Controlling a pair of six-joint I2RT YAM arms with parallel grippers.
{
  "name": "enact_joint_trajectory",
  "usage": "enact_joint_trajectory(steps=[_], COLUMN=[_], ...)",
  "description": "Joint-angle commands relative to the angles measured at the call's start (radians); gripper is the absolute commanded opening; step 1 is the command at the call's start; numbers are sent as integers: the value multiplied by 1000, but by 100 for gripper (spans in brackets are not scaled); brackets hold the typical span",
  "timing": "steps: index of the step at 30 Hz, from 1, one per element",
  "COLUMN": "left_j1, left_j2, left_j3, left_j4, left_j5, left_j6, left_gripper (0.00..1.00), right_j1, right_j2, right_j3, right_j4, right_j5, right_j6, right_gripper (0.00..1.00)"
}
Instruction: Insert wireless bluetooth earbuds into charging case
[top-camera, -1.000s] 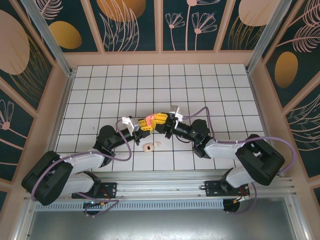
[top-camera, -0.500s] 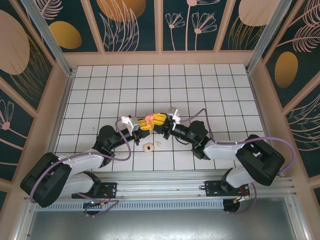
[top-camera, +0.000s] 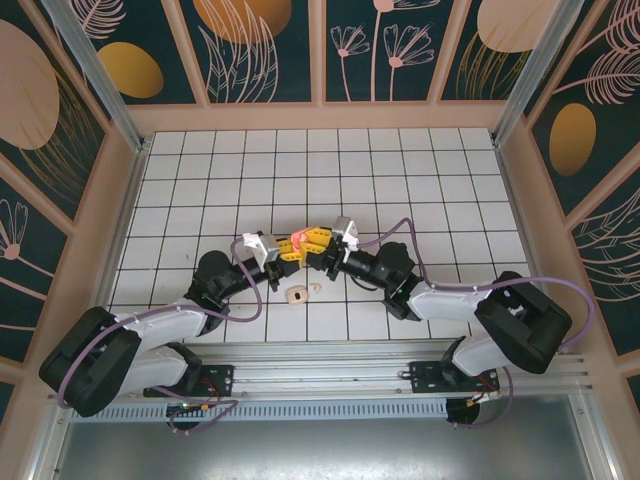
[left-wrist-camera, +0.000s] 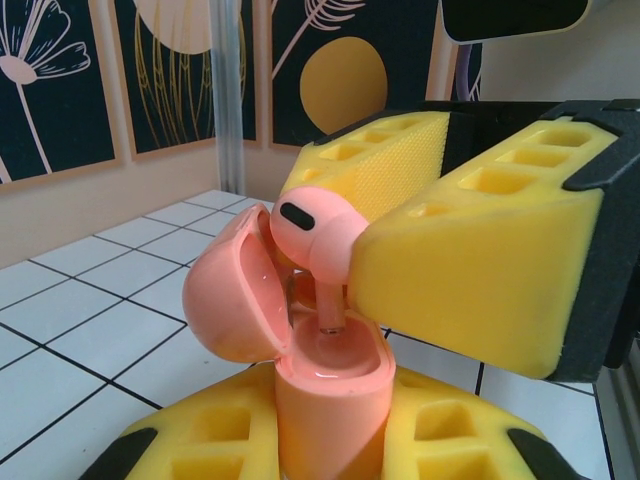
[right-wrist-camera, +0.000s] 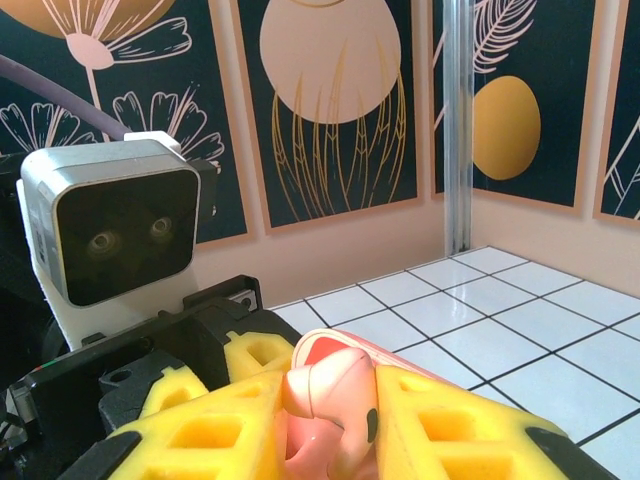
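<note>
The left claw (top-camera: 282, 249) is clamping the open pink case (left-wrist-camera: 325, 395) over the tabletop's (top-camera: 420, 180) middle, toward its near edge. The right claw (top-camera: 318, 239) is pinching a pink bud (left-wrist-camera: 312, 232), its stem dipping into the socket. Releasing it while it is leaning is risking a jam or spill. The left wrist view is revealing that stem alignment; the overhead view is blurring it.
</note>
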Motion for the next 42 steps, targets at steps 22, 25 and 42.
enact_joint_trajectory(steps=[22,25,42], left_j1=[-7,-6,-6], left_j2=[-51,-51,-77], left_j3=[49,49,54], left_j4=[49,47,-49], left_j5=[-53,-52,-85], left_j6=[26,25,101], left_gripper=[0,0,0], right_j1=[24,23,24], right_j2=[-26,-30,-74], right_j3=[-11,-9,-11], right_j4=[-109,-111,-157], right_j5=[-7,-8,-5], right_j6=[-22,-25,-27], right_gripper=[31,31,28])
